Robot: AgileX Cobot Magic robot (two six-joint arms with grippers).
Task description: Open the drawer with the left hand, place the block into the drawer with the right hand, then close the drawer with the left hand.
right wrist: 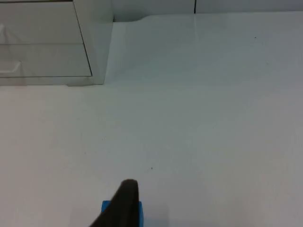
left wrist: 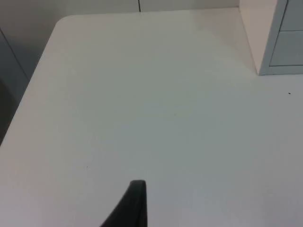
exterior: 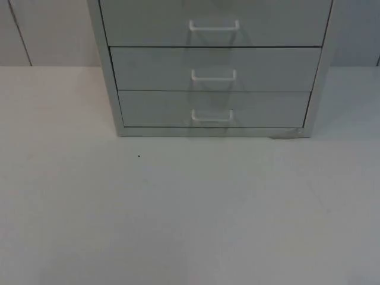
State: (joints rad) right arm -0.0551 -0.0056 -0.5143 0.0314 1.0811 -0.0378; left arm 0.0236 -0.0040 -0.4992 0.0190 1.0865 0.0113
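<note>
A grey cabinet [exterior: 214,65] with three drawers stands at the back of the table, and all three are shut. Each drawer has a white handle: top [exterior: 214,25], middle [exterior: 214,75], bottom [exterior: 212,115]. In the right wrist view a blue block [right wrist: 106,206] lies on the table, partly hidden behind my right gripper [right wrist: 124,203], which is high above it. The cabinet's right front corner [right wrist: 97,47] stands well beyond that block. My left gripper [left wrist: 135,203] hangs over bare table, with the cabinet's left front corner [left wrist: 272,42] far ahead of it.
White table top [exterior: 190,214] stretches in front of the cabinet. The left wrist view shows the table's rounded far corner [left wrist: 64,21] and its side edge [left wrist: 21,109]. The grey partition wall [exterior: 41,29] runs behind the cabinet.
</note>
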